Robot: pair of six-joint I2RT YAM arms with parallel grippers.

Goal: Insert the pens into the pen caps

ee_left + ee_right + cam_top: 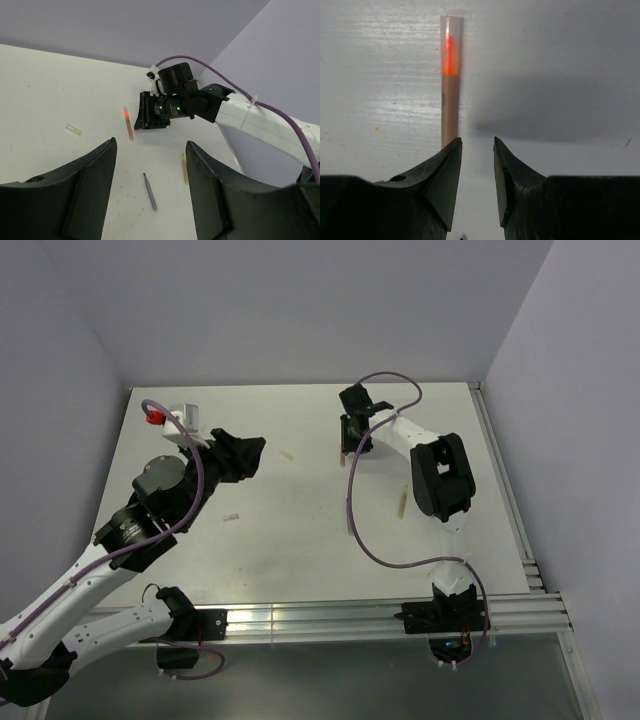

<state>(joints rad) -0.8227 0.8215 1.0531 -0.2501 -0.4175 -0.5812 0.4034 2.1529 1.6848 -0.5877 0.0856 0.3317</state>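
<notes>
We see the orange pen (449, 90) lying flat on the white desk (300, 540). Its long axis runs straight away from the right wrist camera. It is a thin round stick with a dull tan shaft. Its far end is translucent, with a bright orange core glowing through. We cannot tell whether that end is a cap.

The right gripper (477, 167) hangs low over the pen's near end. Its black wedge-shaped fingers (445, 180) are drawn close, with a narrow gap and nothing between them. The pen passes beside the finger on the left of that view, not into the gap.

From the left wrist we see the yellow-green pen (185, 169) and the dark pen (149, 191) lying flat nearer that camera. Both run roughly near to far, and the dark one shows its darker tip at the far end. From above, the yellow-green pen lies beside the right arm (440, 475).

The cream cap (73, 130) is a tiny short tube. It lies on its side on the desk between the two grippers, well apart from every pen. The lilac cap (232, 517) lies on its side nearer the left arm (150, 510), also alone. We cannot find an orange cap.

The left gripper (151, 150) is raised above the desk with its matte black fingers spread wide, holding nothing.
</notes>
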